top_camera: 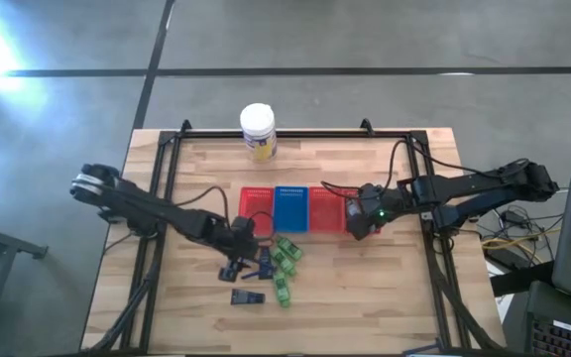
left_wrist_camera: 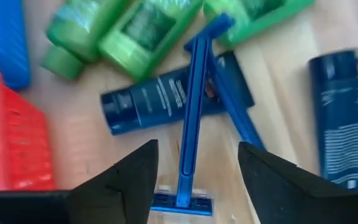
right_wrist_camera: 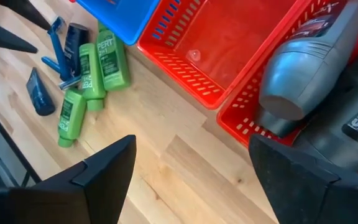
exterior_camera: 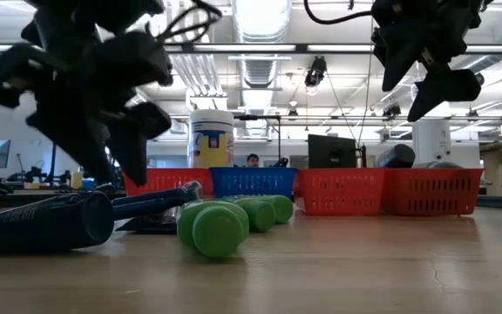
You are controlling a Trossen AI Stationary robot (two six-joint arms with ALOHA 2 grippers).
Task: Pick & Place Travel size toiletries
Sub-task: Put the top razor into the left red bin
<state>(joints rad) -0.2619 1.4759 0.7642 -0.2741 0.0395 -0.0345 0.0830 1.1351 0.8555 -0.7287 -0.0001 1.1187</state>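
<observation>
So the left gripper (left_wrist_camera: pixel 194 180) is hanging right over the pile of toiletries on the wood table (top_camera: pixel 365 288), fingers spread wide with nothing between them. Directly under it lies a blue razor (left_wrist_camera: pixel 191 118). In the left wrist view its long handle runs straight out ahead through the gap between the fingers, with the head at the near end. I'd guess that's the next grab: the fingers already straddle the handle crosswise, so it mostly just needs to drop.

The razor lies across a navy tube (left_wrist_camera: pixel 160 102), with green bottles (left_wrist_camera: pixel 135 31) beyond.

The right gripper (right_wrist_camera: pixel 191 174) waits well off over the red baskets (right_wrist_camera: pixel 229 56), also spread and empty, grey bottle (right_wrist_camera: pixel 303 81) in the end one.
</observation>
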